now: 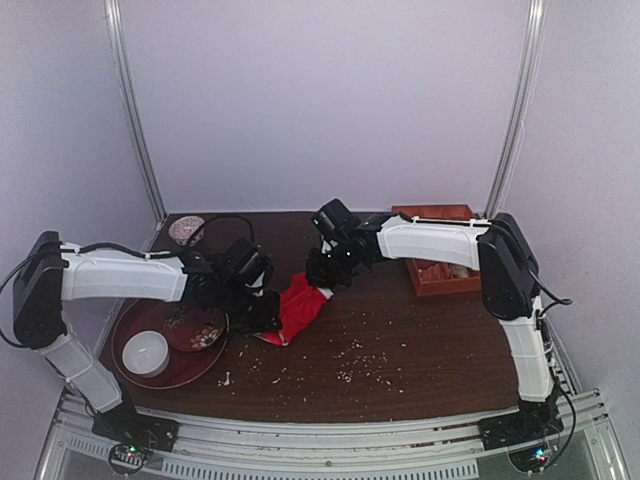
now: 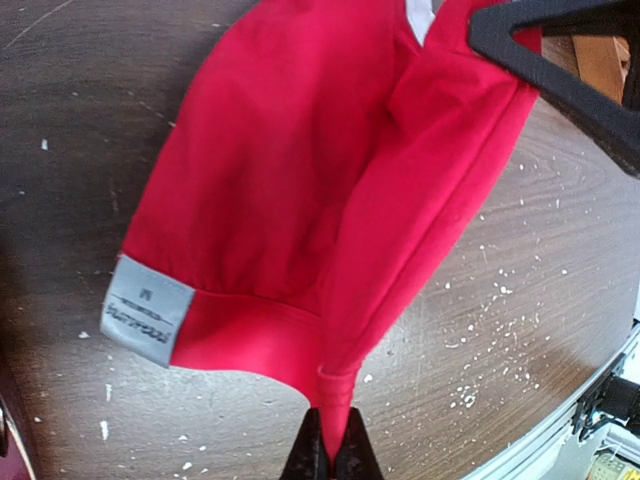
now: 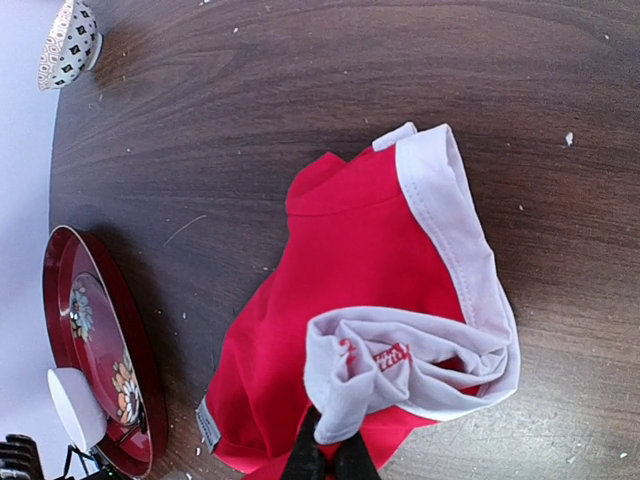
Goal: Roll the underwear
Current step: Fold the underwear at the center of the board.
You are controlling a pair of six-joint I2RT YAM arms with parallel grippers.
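Underwear (image 1: 297,308) seen mid-frame in top view on table (image 1: 430,340), stretched between both grippers | red hem pinched in clenched left gripper (image 2: 330,450) | white waistband clamped by right gripper (image 3: 328,452) | grey tag (image 2: 147,310) print too blurred to read | red waistband lettering (image 3: 390,354) illegible

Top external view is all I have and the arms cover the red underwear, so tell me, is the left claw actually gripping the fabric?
Observer: Yes. The left wrist view shows the left claw shut on a folded hem of the bright red fabric underwear.
Operator: And the right one?
Observer: The right claw is shut on the bunched white waistband, which carries red lettering.
Operator: Which face is up on the left side?
Observer: I cannot tell, but a grey sewn label is exposed at the seam there.
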